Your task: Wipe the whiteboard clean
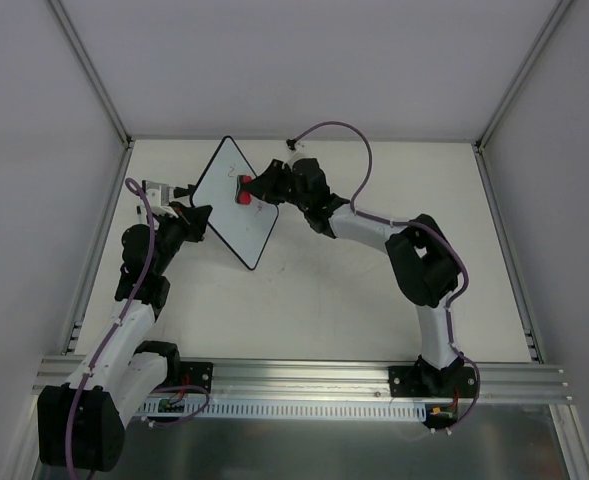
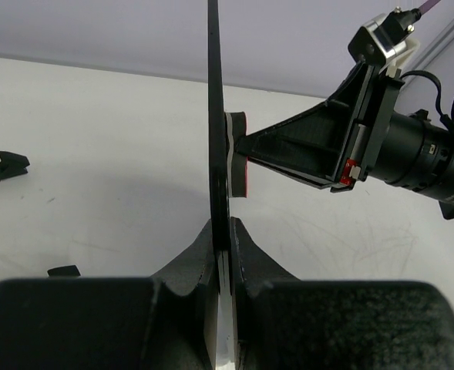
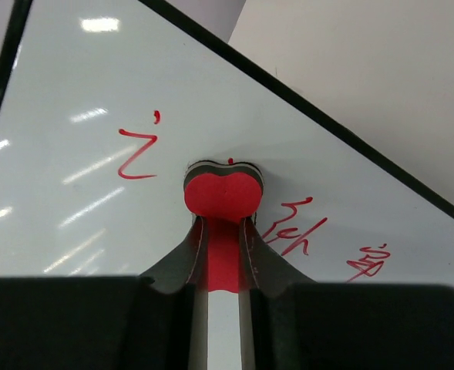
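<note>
The whiteboard (image 1: 236, 203), white with a thin black frame, is held tilted up over the far left of the table. My left gripper (image 1: 196, 215) is shut on its left edge; in the left wrist view the board (image 2: 214, 116) shows edge-on between my fingers (image 2: 246, 247). My right gripper (image 1: 255, 190) is shut on the red eraser (image 1: 244, 190) and presses it against the board's face. In the right wrist view the eraser (image 3: 222, 193) touches the board (image 3: 72, 185) among red marker scribbles (image 3: 138, 150), with more scribbles (image 3: 296, 227) to its right.
The small grey-and-black object (image 1: 159, 190) at the far left is my left wrist camera. A black piece (image 2: 1, 166) lies on the table in the left wrist view. Grey walls enclose the table; an aluminium rail (image 1: 304, 378) runs along the near edge.
</note>
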`<action>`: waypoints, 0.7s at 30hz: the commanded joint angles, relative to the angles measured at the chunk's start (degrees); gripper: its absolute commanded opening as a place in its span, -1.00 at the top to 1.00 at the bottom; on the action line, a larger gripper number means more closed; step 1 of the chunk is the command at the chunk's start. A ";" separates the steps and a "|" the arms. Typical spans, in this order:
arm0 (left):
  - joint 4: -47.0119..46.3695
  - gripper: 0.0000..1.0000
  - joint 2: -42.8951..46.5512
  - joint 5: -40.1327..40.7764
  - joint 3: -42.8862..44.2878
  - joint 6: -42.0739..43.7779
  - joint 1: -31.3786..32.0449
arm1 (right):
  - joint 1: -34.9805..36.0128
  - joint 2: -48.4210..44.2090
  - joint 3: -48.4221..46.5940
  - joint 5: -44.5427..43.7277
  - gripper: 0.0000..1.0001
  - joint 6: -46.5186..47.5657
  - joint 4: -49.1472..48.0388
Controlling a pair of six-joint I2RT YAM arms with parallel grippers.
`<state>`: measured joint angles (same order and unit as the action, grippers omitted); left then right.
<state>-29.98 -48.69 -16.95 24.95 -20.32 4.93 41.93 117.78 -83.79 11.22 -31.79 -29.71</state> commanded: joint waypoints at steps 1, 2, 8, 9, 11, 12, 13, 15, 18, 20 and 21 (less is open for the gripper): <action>5.46 1.00 -0.18 -7.40 0.27 3.35 1.75 | 1.57 1.23 3.53 1.43 0.73 1.82 1.24; 5.46 1.00 -0.18 -7.31 0.27 3.35 1.75 | 1.92 0.53 4.59 1.69 0.73 2.17 1.15; 5.28 1.00 -0.44 -7.04 0.27 2.83 1.75 | 3.94 -2.81 14.24 0.82 0.75 -0.54 -0.95; 5.28 1.00 -0.44 -6.87 0.27 2.74 1.75 | 4.03 -2.99 15.57 0.64 0.75 -1.42 -2.35; 5.19 1.00 -0.36 -6.96 0.19 2.65 1.84 | 4.21 -2.73 17.77 0.29 0.77 -3.79 -3.59; 5.19 1.00 -0.36 -6.96 0.19 2.56 1.75 | 4.21 -1.94 19.17 0.38 0.77 -4.41 -4.99; 5.19 1.00 -0.36 -6.96 0.10 2.48 1.75 | 4.21 -1.59 19.36 0.47 0.78 -4.94 -5.44; 5.19 1.00 -0.36 -7.13 0.01 2.39 1.75 | 4.38 -0.80 18.58 0.64 0.78 -5.30 -5.62; 5.19 1.00 -0.44 -7.31 0.01 2.30 1.84 | 5.18 -1.06 16.91 0.73 0.78 -3.73 -5.53; 5.19 1.00 -0.36 -7.31 0.01 2.21 1.84 | 5.97 -1.58 14.89 1.08 0.78 -3.28 -5.53; 5.19 1.00 -0.36 -7.31 0.01 2.21 1.84 | 6.23 -1.76 14.19 1.34 0.78 -3.28 -5.53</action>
<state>-29.76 -48.53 -16.49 25.19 -19.84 4.93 45.39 116.64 -65.04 11.00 -35.46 -31.53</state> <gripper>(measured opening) 0.046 0.157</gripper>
